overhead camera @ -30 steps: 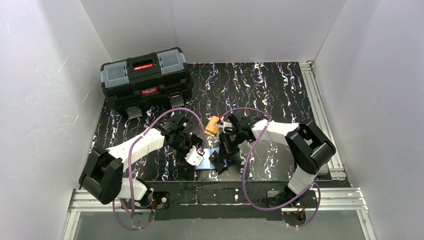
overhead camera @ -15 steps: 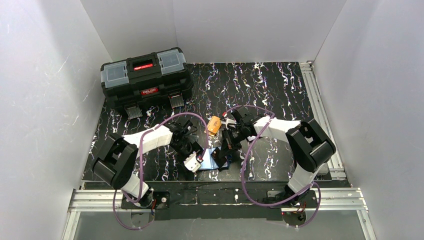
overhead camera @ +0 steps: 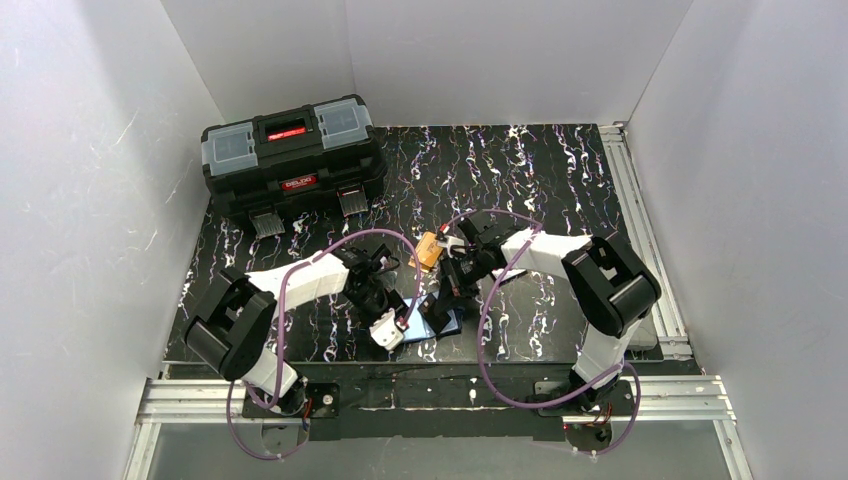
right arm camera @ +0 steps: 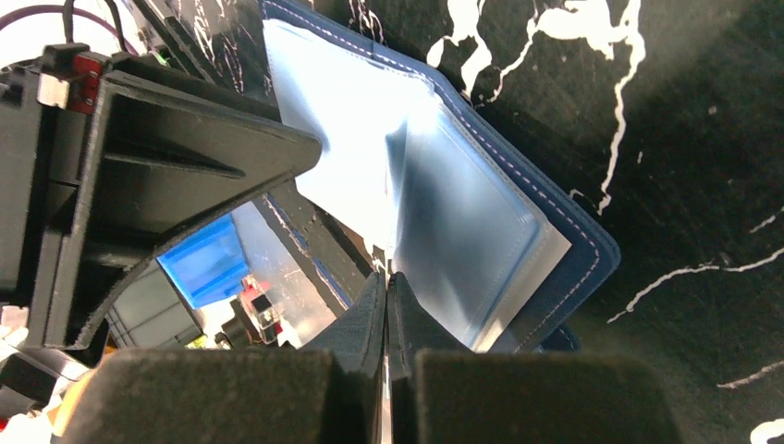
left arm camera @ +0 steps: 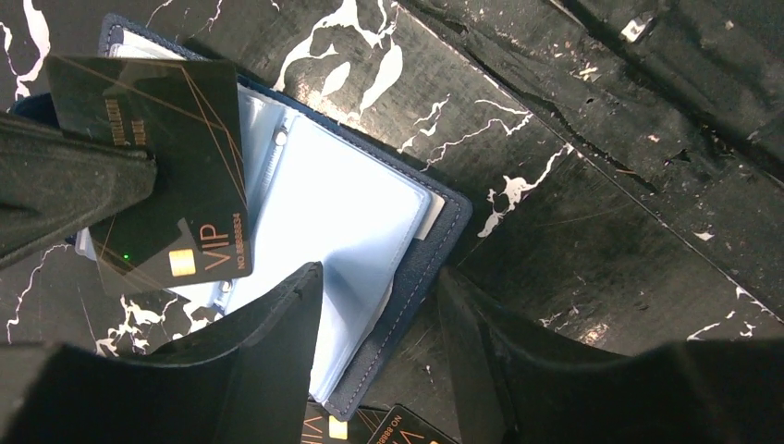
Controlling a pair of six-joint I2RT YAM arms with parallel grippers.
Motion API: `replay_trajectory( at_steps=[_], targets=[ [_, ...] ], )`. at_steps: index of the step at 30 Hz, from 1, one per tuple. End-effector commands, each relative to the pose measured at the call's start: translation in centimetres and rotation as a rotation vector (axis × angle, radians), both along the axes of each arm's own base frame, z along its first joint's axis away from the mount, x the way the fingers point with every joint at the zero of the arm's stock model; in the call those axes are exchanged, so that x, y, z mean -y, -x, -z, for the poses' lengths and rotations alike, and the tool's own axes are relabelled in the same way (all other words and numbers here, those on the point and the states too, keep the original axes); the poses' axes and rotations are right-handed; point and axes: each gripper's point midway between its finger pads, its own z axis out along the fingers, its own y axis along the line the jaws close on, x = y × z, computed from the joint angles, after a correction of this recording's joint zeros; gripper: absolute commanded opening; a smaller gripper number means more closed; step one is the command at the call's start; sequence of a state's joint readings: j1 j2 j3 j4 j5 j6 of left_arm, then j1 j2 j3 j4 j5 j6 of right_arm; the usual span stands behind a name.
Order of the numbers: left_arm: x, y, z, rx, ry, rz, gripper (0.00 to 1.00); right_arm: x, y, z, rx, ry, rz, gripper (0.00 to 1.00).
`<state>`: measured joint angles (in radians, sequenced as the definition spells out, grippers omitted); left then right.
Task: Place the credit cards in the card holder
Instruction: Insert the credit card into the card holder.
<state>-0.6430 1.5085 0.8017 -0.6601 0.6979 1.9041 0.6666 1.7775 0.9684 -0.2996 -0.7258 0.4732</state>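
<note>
Credit cards (overhead camera: 429, 251) sit in an orange stack on the tabletop (overhead camera: 540, 170) just behind the tools. Stiff, light and slick, each is best pinched by a short edge. The card holder (left arm camera: 351, 213) lies open near the front edge, floppy inside. The right tool (right arm camera: 386, 287) is clenched, apparently on a dark card (left arm camera: 153, 176) tilted over the right page. The left tool (left arm camera: 379, 277) stands released astride the left page. Only the left wrist view shows that card's face, and only the overhead view shows the stack.
</note>
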Motion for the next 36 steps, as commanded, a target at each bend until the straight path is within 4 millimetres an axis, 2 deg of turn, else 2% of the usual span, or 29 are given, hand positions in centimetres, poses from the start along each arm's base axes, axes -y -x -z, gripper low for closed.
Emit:
replay_trajectory(
  at_steps=[1,13,23,25,30,36],
  targets=[
    [0.7,1.1,-1.5,-0.035,0.044,0.01,0.47,-0.7,-0.9,-0.7,0.016,-0.02,-0.01,0.01],
    [0.4,2.1,-1.1,-0.037,0.038,0.04,0.47,-1.2,-1.7,0.4,0.009,-0.006,-0.016,0.01],
    [0.1,2.1,-1.1,-0.036,0.018,0.028,0.46,-1.4,-2.5,0.7,0.045,-0.001,-0.005,0.01],
    [0.0,1.7,-1.2,-0.034,0.002,-0.004,0.45,-1.4,-2.5,0.8,0.05,0.004,-0.002,0.01],
    [-0.8,0.7,-0.8,-0.017,-0.036,-0.064,0.33,-1.3,-2.5,1.0,0.061,0.009,0.003,0.01],
    [-0.7,1.2,-0.1,-0.045,-0.034,-0.044,0.32,-1.9,-3.0,1.0,0.079,0.011,0.018,0.01]
  ],
)
